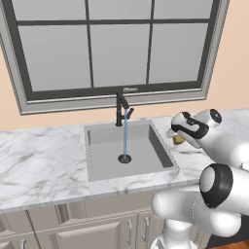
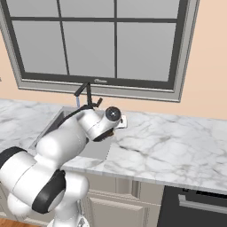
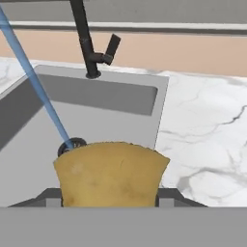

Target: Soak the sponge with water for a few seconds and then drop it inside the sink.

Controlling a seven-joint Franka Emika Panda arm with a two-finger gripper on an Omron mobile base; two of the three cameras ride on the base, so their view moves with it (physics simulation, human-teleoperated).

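In the hand view the gripper (image 3: 110,202) is clamped on the sponge (image 3: 111,173), which sits between the jaws at 6 o'clock, its yellow-brown face toward the camera. Behind it lies the sink (image 3: 96,120), grey and square, with the drain (image 3: 71,144) just past the sponge's upper left corner. The water (image 3: 34,79) runs as a thin blue line from 11 o'clock down to the drain, passing left of the sponge; whether it touches the sponge cannot be told. The faucet (image 3: 86,41) stands at 12 o'clock on the sink's far rim, its lever pointing toward 1 o'clock. White marble counter (image 3: 207,135) spreads at 3 o'clock.

In the left base view the sink (image 1: 160,141) is at centre, water (image 1: 125,131) falling straight from the faucet (image 1: 119,111) onto the drain (image 1: 125,158). The gripper (image 1: 176,138) hangs at 3 o'clock of the basin, over its right rim, with a bit of sponge (image 1: 178,140) showing under the hand, well apart from the stream.

In the right base view the arm hides most of the sink (image 2: 60,119); the faucet (image 2: 86,94) rises behind it below the window (image 2: 102,40).
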